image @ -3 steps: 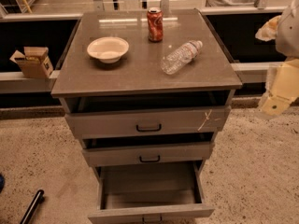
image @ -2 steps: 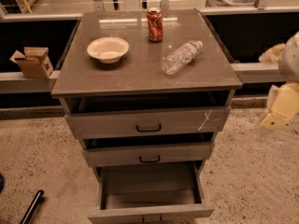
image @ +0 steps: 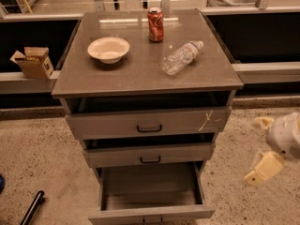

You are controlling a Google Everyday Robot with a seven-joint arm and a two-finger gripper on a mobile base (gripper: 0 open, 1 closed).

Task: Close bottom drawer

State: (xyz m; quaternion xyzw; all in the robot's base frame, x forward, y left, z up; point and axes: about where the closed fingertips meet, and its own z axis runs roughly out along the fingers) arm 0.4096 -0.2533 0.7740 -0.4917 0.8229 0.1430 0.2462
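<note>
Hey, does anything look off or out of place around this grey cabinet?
Yes. The bottom drawer is pulled far out. A water bottle lies on its side on the cabinet top. The top drawer front bears a white scratch. The gripper hangs low to the right, open, touching nothing.

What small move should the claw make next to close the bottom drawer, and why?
Probably move the claw left and lower, toward the front panel of the bottom drawer. That drawer stands pulled far out, further than the two above it, while the claw hangs to the right of the cabinet, touching nothing. It must face the front before it can push.
</note>
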